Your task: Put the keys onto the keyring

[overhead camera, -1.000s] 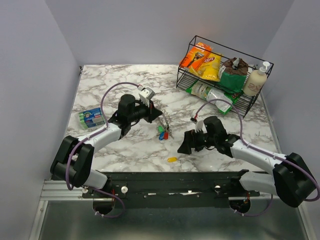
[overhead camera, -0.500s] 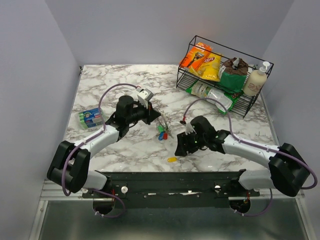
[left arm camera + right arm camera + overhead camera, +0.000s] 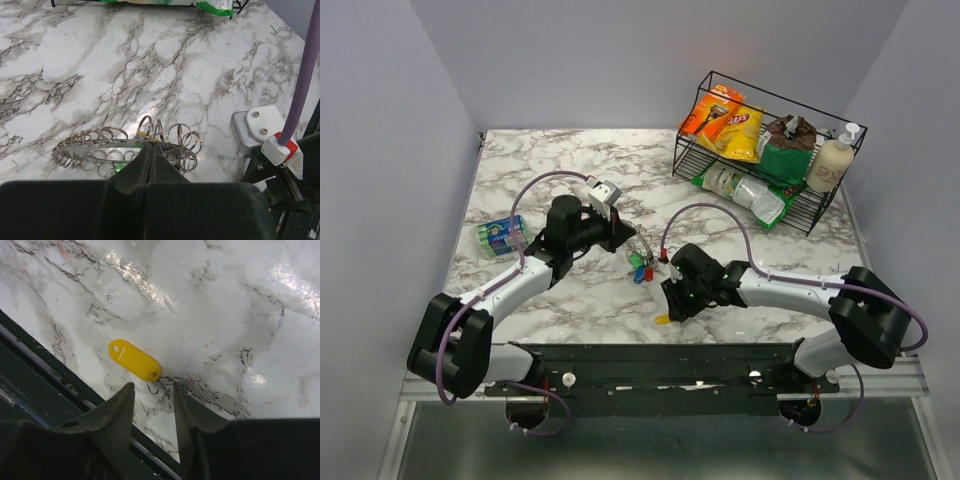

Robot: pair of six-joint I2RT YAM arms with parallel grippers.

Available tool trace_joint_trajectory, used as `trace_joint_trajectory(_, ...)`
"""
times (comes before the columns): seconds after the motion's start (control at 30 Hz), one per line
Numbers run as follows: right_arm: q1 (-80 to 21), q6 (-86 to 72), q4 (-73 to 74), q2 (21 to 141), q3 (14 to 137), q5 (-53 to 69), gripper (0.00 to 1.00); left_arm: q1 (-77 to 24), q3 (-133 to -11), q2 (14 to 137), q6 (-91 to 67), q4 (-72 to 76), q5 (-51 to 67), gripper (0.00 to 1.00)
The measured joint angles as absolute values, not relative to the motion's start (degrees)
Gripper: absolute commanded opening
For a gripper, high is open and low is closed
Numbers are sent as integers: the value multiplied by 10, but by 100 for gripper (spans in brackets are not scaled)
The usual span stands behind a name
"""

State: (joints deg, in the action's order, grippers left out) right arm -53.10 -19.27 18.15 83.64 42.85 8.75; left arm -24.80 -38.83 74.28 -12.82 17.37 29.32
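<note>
My left gripper (image 3: pixel 150 146) is shut on the keyring (image 3: pixel 95 142), a thin silvery band hung with many small split rings. It holds the ring well above the marble. In the top view the left gripper (image 3: pixel 624 240) has the keyring (image 3: pixel 644 250) at its tip, with green, blue and red keys (image 3: pixel 640 267) hanging below. A yellow key (image 3: pixel 135 360) lies flat on the marble near the front edge, also the yellow key (image 3: pixel 663 320) in the top view. My right gripper (image 3: pixel 153 386) stands over it, jaws apart on either side of its small ring, touching nothing.
A black wire basket (image 3: pixel 840 205) at the back right holds snack bags and a lotion bottle (image 3: pixel 832 160). A green-blue packet (image 3: pixel 500 236) lies at the left. The dark mounting rail (image 3: pixel 660 355) runs along the near edge, just beside the yellow key.
My right arm has swung left to the yellow key and its jaws have narrowed. The left arm has drawn slightly left with the keyring still held.
</note>
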Motion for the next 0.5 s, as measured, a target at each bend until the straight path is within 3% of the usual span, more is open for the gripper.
trace_joint_trajectory(0.2,-541,-190,193,847,431,72,32,-245,-387,743,-129,175,292,0)
trace_joint_trajectory(0.5,-545,-189,199,851,431,66,27,-244,-386,742,-129,175,292,0)
